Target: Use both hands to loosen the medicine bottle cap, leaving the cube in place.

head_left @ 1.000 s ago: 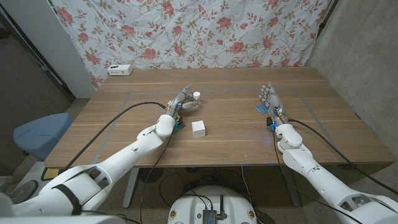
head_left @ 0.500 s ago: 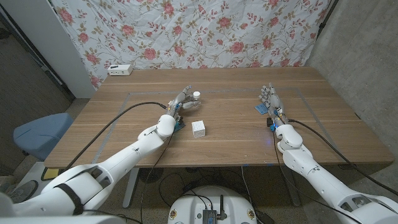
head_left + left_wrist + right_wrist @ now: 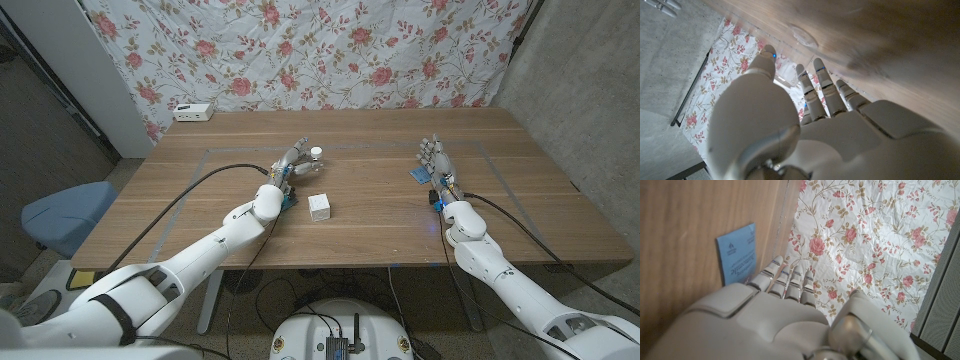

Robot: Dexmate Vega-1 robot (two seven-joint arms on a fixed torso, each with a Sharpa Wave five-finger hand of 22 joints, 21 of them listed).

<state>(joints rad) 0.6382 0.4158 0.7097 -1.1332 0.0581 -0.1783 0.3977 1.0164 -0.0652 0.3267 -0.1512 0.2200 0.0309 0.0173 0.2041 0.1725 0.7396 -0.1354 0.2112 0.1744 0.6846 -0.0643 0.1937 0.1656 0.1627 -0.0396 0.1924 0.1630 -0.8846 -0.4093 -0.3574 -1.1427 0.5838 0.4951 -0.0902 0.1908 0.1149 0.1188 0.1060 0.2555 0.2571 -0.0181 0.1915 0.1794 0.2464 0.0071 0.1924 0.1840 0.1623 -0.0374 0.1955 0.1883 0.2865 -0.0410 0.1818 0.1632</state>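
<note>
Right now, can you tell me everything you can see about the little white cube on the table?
The cube is small and white, with faint marks on its faces too tiny to read. It sits on the wooden table, near the middle, in front of the left hand and the bottle. Nothing touches it except the table.

Your left hand (image 3: 291, 162) reaches far across the table's middle, fingers partly open beside something small. Your right hand (image 3: 436, 160) stands at the right, fingers straight together, holding nothing.

Floral curtain (image 3: 330, 55) behind wooden table (image 3: 370, 215)
</note>
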